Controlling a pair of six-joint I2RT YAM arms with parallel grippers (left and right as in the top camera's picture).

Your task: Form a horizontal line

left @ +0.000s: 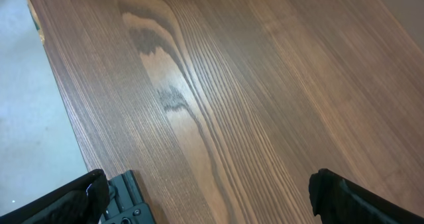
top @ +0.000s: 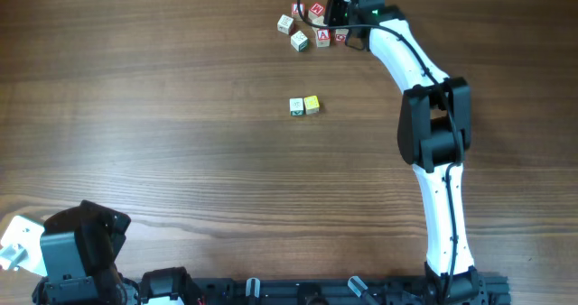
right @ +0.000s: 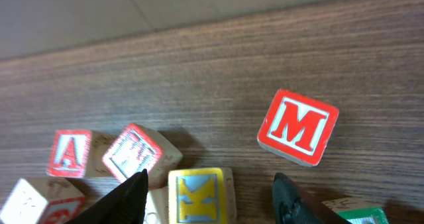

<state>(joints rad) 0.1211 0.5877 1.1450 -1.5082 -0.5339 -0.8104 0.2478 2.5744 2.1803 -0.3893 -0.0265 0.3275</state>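
Pick step: right end effector (right: pixel 210 181), jaws half open and empty, straddles a yellow-framed wooden K cube (right: pixel 199 199) near the far edge of the counter (top: pixel 163 115); next it should close, then carry it beside the white-and-yellow wooden cube row (top: pixel 304 106) mid-counter

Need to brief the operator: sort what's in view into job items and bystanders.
Job: the horizontal line, two cubes side by side; right tool, open astride the yellow K cube.
Lying about: red M cube; red A cube.
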